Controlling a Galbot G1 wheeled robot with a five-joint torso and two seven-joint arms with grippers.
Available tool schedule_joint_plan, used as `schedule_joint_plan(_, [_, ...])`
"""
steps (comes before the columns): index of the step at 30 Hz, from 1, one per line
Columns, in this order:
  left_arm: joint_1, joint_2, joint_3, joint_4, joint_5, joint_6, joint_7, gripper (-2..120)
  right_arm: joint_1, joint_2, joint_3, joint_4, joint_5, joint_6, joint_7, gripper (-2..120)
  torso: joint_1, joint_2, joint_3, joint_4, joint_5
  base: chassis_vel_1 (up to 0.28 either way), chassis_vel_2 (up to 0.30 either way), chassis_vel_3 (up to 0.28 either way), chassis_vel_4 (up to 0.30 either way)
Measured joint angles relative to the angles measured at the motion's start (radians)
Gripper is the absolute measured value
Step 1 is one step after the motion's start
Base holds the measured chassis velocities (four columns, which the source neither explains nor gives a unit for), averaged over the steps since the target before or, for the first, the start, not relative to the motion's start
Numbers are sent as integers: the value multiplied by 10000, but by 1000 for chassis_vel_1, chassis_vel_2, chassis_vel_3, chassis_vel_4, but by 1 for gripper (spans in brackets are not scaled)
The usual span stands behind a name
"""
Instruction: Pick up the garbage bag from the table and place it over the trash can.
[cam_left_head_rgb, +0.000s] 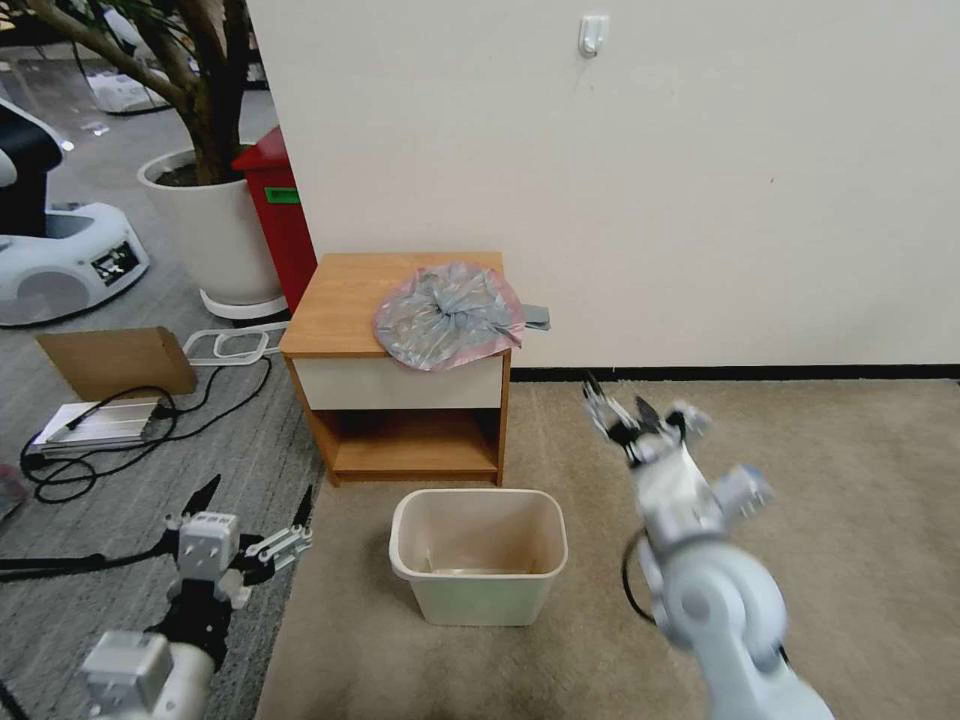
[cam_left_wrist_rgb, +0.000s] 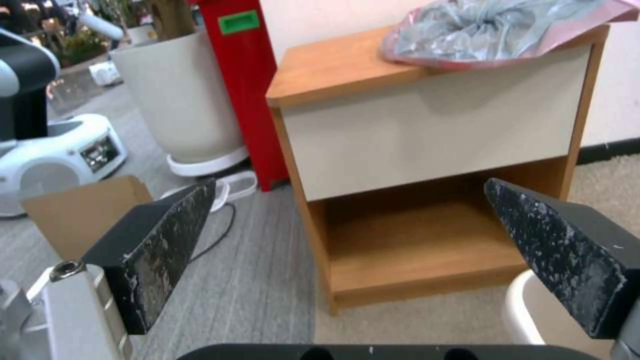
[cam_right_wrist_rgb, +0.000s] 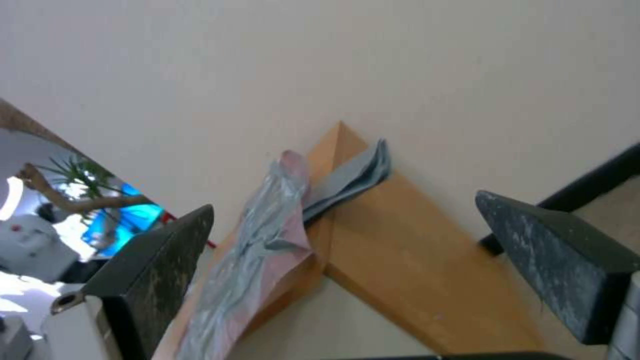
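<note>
Task progress: not yet begun in effect; nothing picked up, nothing placed.
Garbage bag (cam_left_head_rgb: 449, 315): lying crumpled on the right half of the table (cam_left_head_rgb: 350, 290) top, front edge overhanging the white drawer front, a grey tail trailing off the right side toward the wall.
Trash can (cam_left_head_rgb: 478, 554): standing on the carpet just in front of the table, unlined, rim bare.
Remaining: grasp of the bag, lift off the table, carry down to the trash can, spreading over the rim.
Right gripper (cam_left_head_rgb: 632, 413): raised in the air to the right of the table, about level with its top, pointed toward the bag; fingers spread wide, holding nothing.
Bag relative to right gripper: to the left, near but apart; framed between the spread fingers in the right wrist view (cam_right_wrist_rgb: 267, 240); no contact.
Left gripper (cam_left_head_rgb: 255, 520): raised well above the grey floor, left of the trash can; fingers spread wide, empty.
Bag relative to left gripper: well apart, on the table (cam_left_wrist_rgb: 493, 30).
Judgement: right arm better placed for the grasp.
</note>
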Motion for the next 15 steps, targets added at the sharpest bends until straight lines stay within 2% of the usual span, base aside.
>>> schedule_joint_plan(1, [0,0,0,0,0,0,0,100,0,0,0,0,0,0,0,100,0,0,0,0,0,0,0,0,0])
schedule_joint_plan(5, [124,-258,55,5,122,-309,61,100,1122,136,-52,-1228,1864,-102,95,100,0,0,1,-4,-1,0,0,0,0])
schedule_joint_plan(6, [124,-258,55,5,122,-309,61,100,1122,136,-52,-1228,1864,-102,95,100,0,0,1,-4,-1,0,0,0,0])
schedule_joint_plan(9, [236,-536,126,8,238,-599,134,100,1905,366,129,-1969,3987,-377,498,100,0,0,0,1,0,0,0,0,0])
schedule_joint_plan(10, [236,-536,126,8,238,-599,134,100,1905,366,129,-1969,3987,-377,498,100,0,0,0,1,0,0,0,0,0])
schedule_joint_plan(13, [264,-575,127,10,277,-661,142,100,2589,611,353,-2737,5500,-545,777,100,0,0,-1,-3,-2,0,0,0,0])
schedule_joint_plan(15, [344,-628,92,11,377,-790,142,100,2755,646,385,-3016,5599,-563,747,100,0,0,0,-3,-1,0,0,0,0])
